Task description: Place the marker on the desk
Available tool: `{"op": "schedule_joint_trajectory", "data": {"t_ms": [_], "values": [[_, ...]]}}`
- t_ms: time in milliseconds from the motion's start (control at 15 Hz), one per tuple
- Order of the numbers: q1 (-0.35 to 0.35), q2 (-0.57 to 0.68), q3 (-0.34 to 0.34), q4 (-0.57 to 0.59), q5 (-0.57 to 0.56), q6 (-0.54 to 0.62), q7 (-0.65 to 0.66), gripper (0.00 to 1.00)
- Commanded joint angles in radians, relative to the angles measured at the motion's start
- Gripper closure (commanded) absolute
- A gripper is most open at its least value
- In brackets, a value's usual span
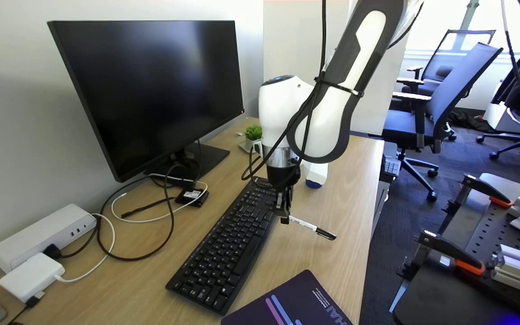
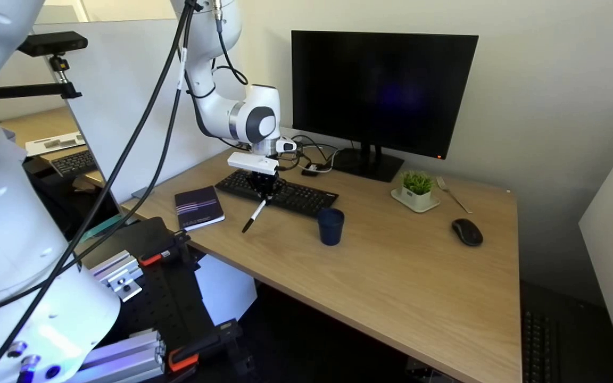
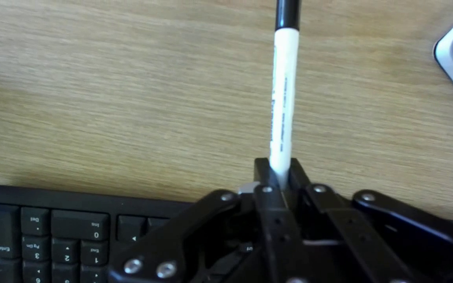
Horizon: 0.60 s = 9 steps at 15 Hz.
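There's one marker [image 3: 284, 90] here, white-barrelled with a black cap, and the one gripper [image 3: 280, 169] has it clenched by the white end, low and centre in the wrist view, the capped end running off the top of that frame. In an exterior view it slants down from the gripper toward the lower left; whether the cap touches the desk [image 2: 418, 298] I can't tell. A single black computer keyboard [image 2: 306, 198] lies beneath the gripper, and the marker reaches past its edge over bare wood. Left of the marker, at middle left of that frame, lies one dark book [image 2: 199, 206] with stripes on its cover; to the right stands one navy cup [image 2: 331, 226], upright. One desktop monitor [image 2: 383, 90] takes up the top, right of centre. Below, toward the right, I count one potted plant [image 2: 417, 183] on one white saucer [image 2: 433, 204], one fork [image 2: 454, 195] and one black computer mouse [image 2: 467, 232]. In an exterior view two orange-and-black clamps [image 1: 453, 251] sit at the right, and two white boxes [image 1: 39, 234], one with ports, at lower left.
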Motion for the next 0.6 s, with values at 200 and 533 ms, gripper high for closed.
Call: {"op": "schedule_joint_trajectory", "data": {"t_ms": [200,533], "values": [[0.007,-0.004,-0.025,-0.008,-0.010,0.030,0.033,0.63],[0.009,-0.011,-0.037,-0.012,-0.011,0.033,0.044,0.37]]}}
